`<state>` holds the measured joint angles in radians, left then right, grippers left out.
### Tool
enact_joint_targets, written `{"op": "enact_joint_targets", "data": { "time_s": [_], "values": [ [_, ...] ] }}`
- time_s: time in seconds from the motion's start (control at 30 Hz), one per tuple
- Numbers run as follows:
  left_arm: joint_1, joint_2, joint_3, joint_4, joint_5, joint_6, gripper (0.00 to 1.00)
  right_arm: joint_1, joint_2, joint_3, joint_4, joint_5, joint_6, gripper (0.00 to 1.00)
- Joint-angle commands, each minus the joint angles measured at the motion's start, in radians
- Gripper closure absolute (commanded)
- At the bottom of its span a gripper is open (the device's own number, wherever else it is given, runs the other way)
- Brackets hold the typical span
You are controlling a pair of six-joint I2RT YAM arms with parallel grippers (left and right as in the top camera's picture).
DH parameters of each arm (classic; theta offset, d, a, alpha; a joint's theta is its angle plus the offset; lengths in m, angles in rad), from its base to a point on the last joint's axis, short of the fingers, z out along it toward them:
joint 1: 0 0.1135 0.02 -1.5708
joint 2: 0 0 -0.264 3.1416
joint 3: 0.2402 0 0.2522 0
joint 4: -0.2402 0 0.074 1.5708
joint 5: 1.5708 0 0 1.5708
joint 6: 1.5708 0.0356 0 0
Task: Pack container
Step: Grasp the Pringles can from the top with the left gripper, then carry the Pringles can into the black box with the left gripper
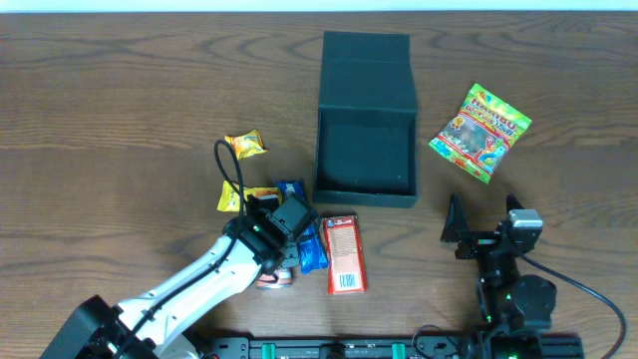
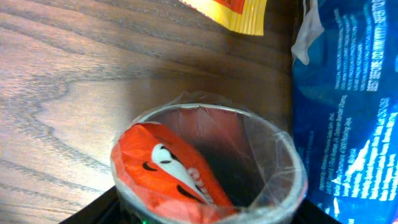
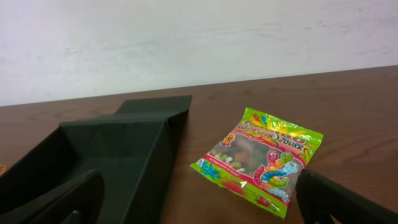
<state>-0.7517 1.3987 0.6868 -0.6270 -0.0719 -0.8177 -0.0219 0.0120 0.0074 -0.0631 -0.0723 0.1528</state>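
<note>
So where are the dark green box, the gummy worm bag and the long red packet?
dark green box [image 1: 365,155]: overhead view, on its bare inside floor.
gummy worm bag [image 3: 261,158]: right wrist view, middle of its printed front.
long red packet [image 1: 344,255]: overhead view, middle of its top face.

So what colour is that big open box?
The box is dark teal-green, plain and matte; the overhead view shows it best.

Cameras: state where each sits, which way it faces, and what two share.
Overhead: above the table, facing straight down; left arm and right arm show.
Left wrist: low, facing down at a cup beside a blue packet; dark finger edge at bottom.
Right wrist: low, facing across to the wall; open claw fingers at the bottom corners.
Shared: overhead and right wrist both show box and gummy bag.
</note>
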Motion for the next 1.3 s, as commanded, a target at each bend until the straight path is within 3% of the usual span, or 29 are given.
{"op": "enact_joint_targets", "data": {
  "time_s": [0.0, 0.2, 0.3, 0.37, 0.6, 0.7, 0.77, 0.83, 1.27],
  "values": [
    [-0.001, 0.013, -0.006, -0.008, -0.017, 0.003, 0.43, -0.003, -0.006, -0.002, -0.004, -0.007, 0.011, 0.01],
    [-0.001, 0.012, 0.013, -0.042, -0.017, 0.039, 0.42, -0.003, -0.006, -0.002, -0.004, -0.007, 0.011, 0.01],
    [0.0, 0.011, 0.07, -0.102, -0.018, 0.079, 0.46, -0.003, -0.006, -0.002, -0.004, -0.007, 0.011, 0.01],
    [0.0, 0.011, 0.133, -0.161, -0.04, 0.085, 0.5, -0.003, -0.006, -0.002, -0.004, -0.007, 0.011, 0.01],
    [0.001, 0.015, 0.41, -0.345, -0.145, 0.108, 0.46, -0.003, -0.006, -0.002, -0.004, -0.007, 0.011, 0.01],
    [0.006, 0.022, 0.519, -0.344, -0.148, 0.148, 0.46, -0.003, -0.006, -0.002, -0.004, -0.007, 0.011, 0.01],
    [0.012, 0.039, 0.59, -0.338, -0.149, 0.169, 0.55, -0.003, -0.006, -0.002, -0.004, -0.007, 0.011, 0.01],
    [0.013, 0.059, 0.648, -0.329, -0.153, 0.174, 0.57, -0.003, -0.006, -0.002, -0.004, -0.007, 0.011, 0.01],
    [0.007, 0.353, 0.867, -0.073, -0.106, 0.317, 0.5, -0.003, -0.006, -0.002, -0.004, -0.007, 0.011, 0.01]
  ]
}}
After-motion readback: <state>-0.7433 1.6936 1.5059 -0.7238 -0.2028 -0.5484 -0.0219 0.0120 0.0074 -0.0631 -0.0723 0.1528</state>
